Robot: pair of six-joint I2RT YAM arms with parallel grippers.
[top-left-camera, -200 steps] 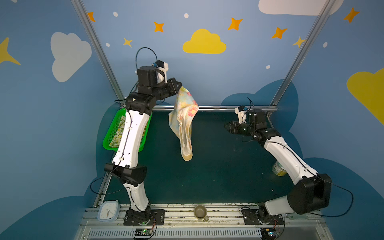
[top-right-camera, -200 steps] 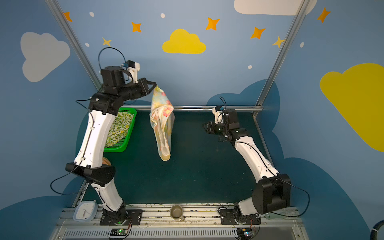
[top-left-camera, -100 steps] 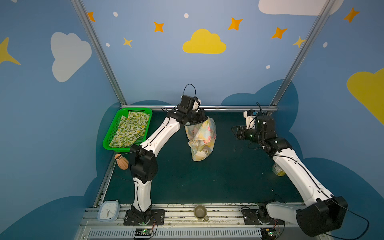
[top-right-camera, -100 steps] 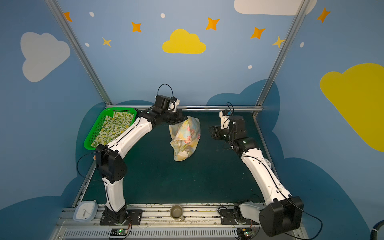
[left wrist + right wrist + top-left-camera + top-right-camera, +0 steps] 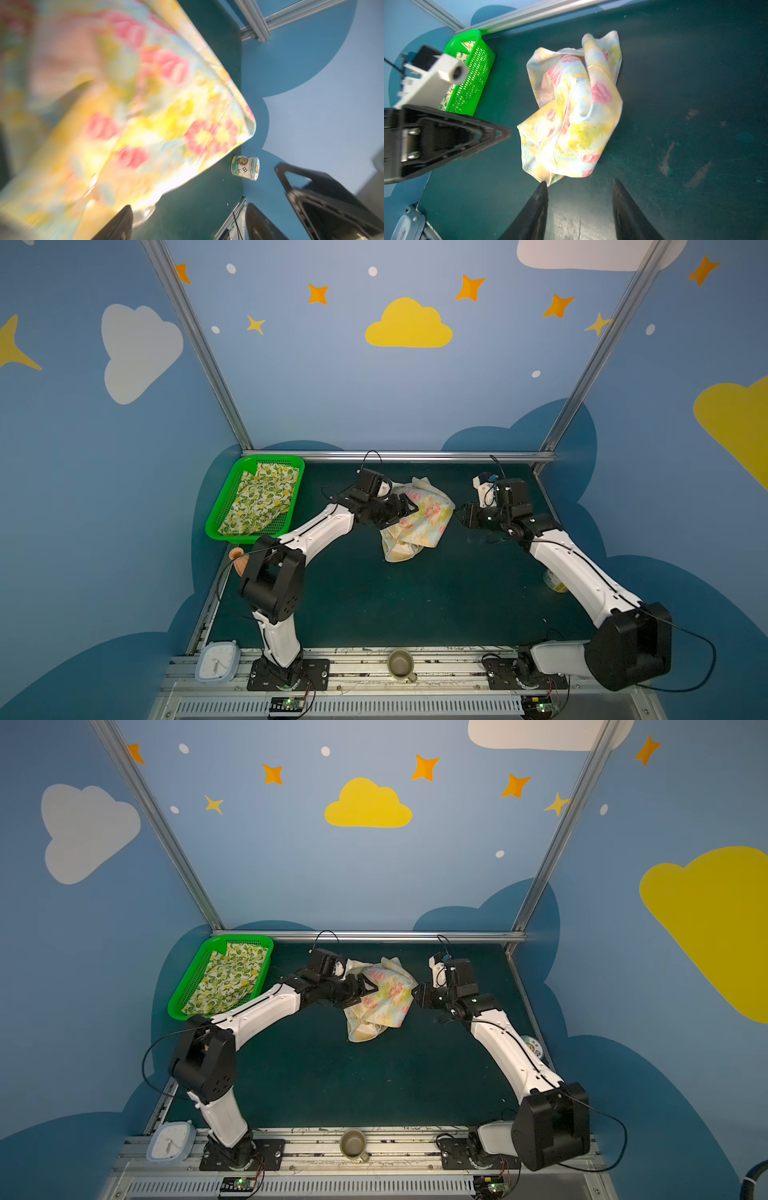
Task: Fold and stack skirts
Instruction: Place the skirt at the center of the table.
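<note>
Two skirts lay apart: floral skirt (image 5: 419, 522) between both claws, lemon skirt (image 5: 262, 502) in the green basket (image 5: 219, 506).
On the dark table (image 5: 374, 605), the basket sat well off to the outer side of the left claw (image 5: 409, 508); that claw stood released, just beside the floral skirt; the right claw (image 5: 459, 516), spread and empty, pointed at its near corner.

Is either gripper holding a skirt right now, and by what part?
Nothing is held: left gripper and right gripper are both open beside the crumpled floral skirt.
</note>
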